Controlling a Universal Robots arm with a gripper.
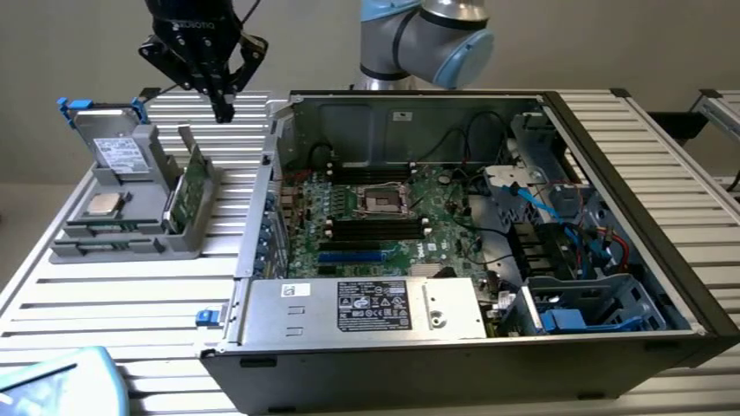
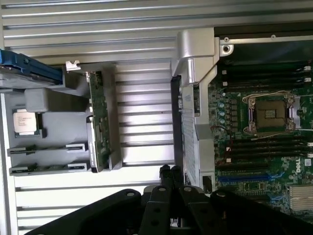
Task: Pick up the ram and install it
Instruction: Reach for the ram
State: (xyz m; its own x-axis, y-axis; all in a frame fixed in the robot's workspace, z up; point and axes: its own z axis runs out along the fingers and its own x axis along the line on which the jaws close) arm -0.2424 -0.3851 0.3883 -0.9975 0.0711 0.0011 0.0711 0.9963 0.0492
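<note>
Black fingers point(image 2: 168, 172), pressed together and holding nothing, hang above the ribbed bench point(image 1: 116, 299), touching no part. Below them, on the side away from the open case point(image 1: 382, 386), the ram point(image 1: 194, 160) stands on edge in a grey holder point(image 1: 116, 247), at right angles to a wider green board point(image 1: 177, 201). A silver processor point(image 2: 25, 122) and a drive point(image 1: 116, 152) sit further out in the same holder. On the fingers' other side lies the motherboard point(image 1: 393, 225), its slots apparently bare. The work looks to be at the approach to the pick, with nothing lifted yet. A grasp would call for the fingers to part, square up over the ram's top edge and sink around it without catching its neighbour.
</note>
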